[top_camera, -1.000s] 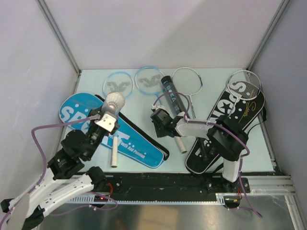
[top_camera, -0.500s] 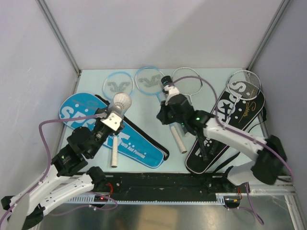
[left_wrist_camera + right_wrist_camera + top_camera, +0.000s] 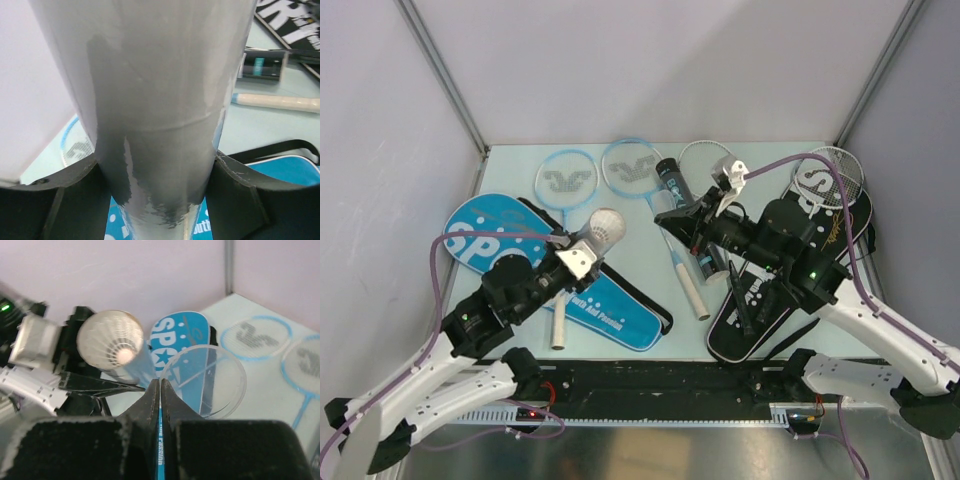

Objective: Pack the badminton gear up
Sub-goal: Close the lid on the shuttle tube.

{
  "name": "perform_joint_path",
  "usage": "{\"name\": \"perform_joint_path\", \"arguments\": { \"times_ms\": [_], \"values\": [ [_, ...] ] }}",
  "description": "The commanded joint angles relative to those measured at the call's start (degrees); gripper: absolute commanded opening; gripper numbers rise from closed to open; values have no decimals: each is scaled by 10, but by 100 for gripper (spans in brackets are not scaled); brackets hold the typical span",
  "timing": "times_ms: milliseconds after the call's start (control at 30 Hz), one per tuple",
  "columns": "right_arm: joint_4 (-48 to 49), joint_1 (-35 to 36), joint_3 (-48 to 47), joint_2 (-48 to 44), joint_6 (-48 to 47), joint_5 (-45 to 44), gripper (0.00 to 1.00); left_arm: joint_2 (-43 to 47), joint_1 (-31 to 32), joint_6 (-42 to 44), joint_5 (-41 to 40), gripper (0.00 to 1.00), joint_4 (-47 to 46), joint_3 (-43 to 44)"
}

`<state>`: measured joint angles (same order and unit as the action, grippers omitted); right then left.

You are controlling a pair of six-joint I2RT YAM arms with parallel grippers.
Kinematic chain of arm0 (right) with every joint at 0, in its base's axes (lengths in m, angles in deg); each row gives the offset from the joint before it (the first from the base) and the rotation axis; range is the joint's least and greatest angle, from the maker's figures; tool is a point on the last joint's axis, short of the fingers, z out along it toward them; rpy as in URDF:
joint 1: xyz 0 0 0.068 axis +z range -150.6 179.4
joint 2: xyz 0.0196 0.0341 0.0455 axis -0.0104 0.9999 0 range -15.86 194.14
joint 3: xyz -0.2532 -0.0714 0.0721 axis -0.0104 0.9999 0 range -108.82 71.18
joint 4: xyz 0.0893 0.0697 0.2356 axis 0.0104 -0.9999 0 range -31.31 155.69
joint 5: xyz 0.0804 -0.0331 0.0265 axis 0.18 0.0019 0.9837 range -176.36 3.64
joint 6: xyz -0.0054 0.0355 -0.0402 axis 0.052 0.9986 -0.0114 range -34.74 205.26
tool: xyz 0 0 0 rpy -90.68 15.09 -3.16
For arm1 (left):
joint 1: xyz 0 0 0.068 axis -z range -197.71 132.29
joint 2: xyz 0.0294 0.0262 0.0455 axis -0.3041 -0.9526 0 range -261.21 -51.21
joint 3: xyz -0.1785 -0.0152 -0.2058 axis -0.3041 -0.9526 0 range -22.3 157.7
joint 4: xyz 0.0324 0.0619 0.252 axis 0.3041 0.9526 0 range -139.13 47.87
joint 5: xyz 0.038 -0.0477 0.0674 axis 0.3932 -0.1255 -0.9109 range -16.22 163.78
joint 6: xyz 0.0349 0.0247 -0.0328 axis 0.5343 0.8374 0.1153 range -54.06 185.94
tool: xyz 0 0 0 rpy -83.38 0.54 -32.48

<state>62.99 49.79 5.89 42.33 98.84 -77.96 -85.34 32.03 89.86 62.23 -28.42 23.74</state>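
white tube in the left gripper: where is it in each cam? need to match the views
Top external: white tube left of centre, open end up-right, above the blue cover.
Left wrist: white tube fills the middle; blue cover at the bottom right.
Right wrist: white tube upper left of centre, open end toward the camera, shuttlecock inside; blue cover to its right.
Shared landmark: the blue cover.
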Motion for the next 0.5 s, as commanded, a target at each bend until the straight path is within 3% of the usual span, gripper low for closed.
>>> {"name": "perform_joint_path", "arguments": {
  "times_ms": [0, 200, 467],
  "values": [
    [41, 3, -12, -16, -96, 127, 0, -12, -1, -24, 95, 54, 5, 47],
    [-7, 7, -38, -11, -148, 203, 0, -30, 0, -32, 136, 54, 26, 60],
    [-40, 11, -78, 18, -147, 252, 0, -54, 0, -29, 165, 54, 59, 78]
  ]
}}
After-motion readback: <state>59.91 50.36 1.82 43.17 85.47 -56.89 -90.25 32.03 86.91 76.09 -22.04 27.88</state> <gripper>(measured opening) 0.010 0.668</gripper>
